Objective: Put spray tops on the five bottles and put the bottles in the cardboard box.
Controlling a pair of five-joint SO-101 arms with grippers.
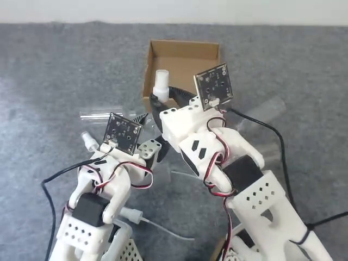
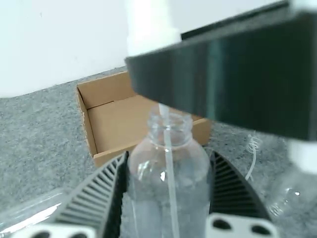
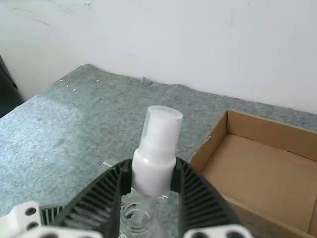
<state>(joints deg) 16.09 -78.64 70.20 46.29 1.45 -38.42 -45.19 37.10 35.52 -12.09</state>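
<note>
So far nothing is finished: the box (image 1: pixel 182 54) holds no bottle, and no bottle in sight wears a top. One pairing is under way. The left claw (image 2: pixel 167 161) is closed around a clear bottle (image 2: pixel 148 173), upright just in front of the box. The right claw (image 3: pixel 154 168) grips a white spray top (image 3: pixel 157 144) by its collar right above the open neck. The dip tube (image 2: pixel 168 148) runs down inside the bottle, but the top is not seated. Left to do, by my reckoning: fix this one home, box it, then four more. At least two other bottles (image 1: pixel 100 115) lie on their sides on the counter (image 1: pixel 49 70), and loose tops (image 1: pixel 89 140) rest near the left arm. The bottles are thin, glossy, see-through plastic, round-shouldered with ridged necks. The tops are matt white cylinders with thin tubes. The box is shallow brown cardboard, and the counter is nubbly grey felt.
</note>
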